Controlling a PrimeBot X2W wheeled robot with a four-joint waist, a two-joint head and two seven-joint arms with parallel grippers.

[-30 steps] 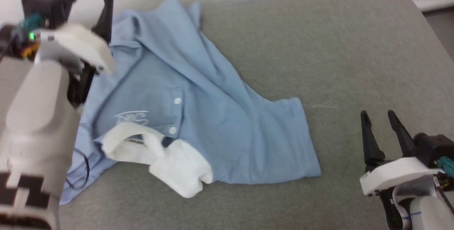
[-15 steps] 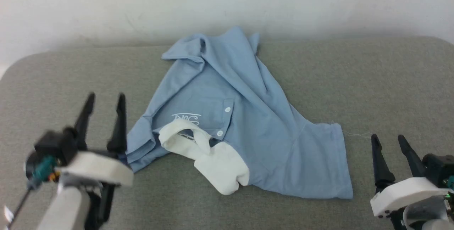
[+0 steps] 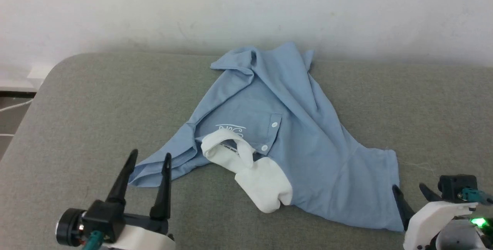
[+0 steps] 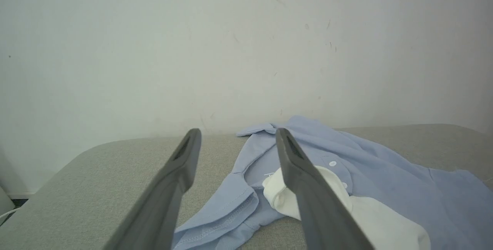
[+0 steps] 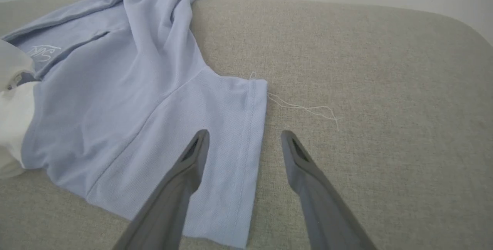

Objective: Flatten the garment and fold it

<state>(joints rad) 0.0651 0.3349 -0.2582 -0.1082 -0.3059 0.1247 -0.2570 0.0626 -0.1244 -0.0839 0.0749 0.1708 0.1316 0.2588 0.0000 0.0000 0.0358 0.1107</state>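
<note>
White-collared, light blue soft-fabric polo shirt (image 3: 308,134), crumpled on the grey cushion (image 3: 96,99).
My left gripper (image 3: 150,153) and right gripper (image 3: 408,187) flank it — both spread wide, empty — the right at its sleeve hem.

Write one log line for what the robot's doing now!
stage: pre-grasp | left tool: open, empty | right tool: open, by sleeve hem | garment: crumpled on cushion

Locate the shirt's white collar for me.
In the head view the white collar lies mid-picture at the near edge of the garment, just below the two buttons and right of the left gripper.
</note>
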